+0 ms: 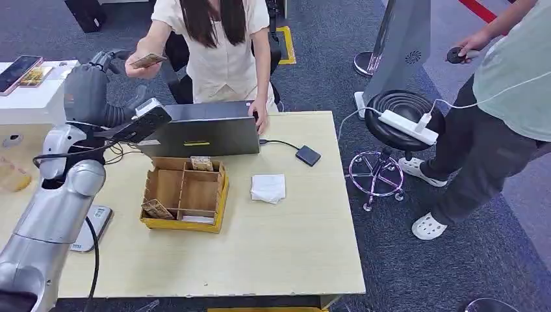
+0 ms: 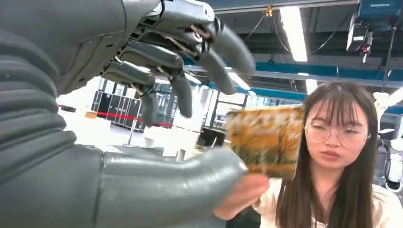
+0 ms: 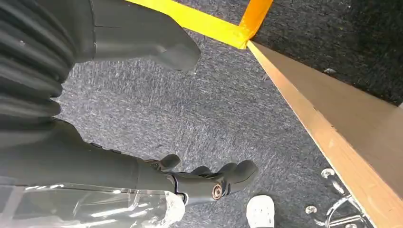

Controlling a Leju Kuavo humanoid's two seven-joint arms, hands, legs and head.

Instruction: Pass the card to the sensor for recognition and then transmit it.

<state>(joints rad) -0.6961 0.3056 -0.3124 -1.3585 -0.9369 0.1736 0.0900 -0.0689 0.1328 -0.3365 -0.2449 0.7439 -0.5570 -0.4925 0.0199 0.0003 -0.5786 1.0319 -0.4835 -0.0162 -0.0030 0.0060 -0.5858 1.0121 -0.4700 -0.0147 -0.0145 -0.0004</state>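
A person behind the table pinches the card (image 1: 148,60), a small card with a yellow-brown picture (image 2: 266,140), in a raised hand. My left hand (image 1: 109,63) is lifted beside it. In the left wrist view my left hand (image 2: 95,47) has its fingers spread above the card and its thumb (image 2: 190,178) just below, with nothing in the grip. The sensor (image 1: 308,155), a small black pad on a cable, lies on the table right of the laptop (image 1: 205,130). My right hand (image 3: 119,166) hangs beside the table's edge (image 3: 328,128), fingers loosely apart and empty.
A yellow compartment box (image 1: 214,218) with a few cards sits mid-table, a white tissue (image 1: 268,187) to its right. A grey device (image 1: 91,227) lies by my left arm. A stool with a power strip (image 1: 399,120) and a second person (image 1: 507,97) stand at the right.
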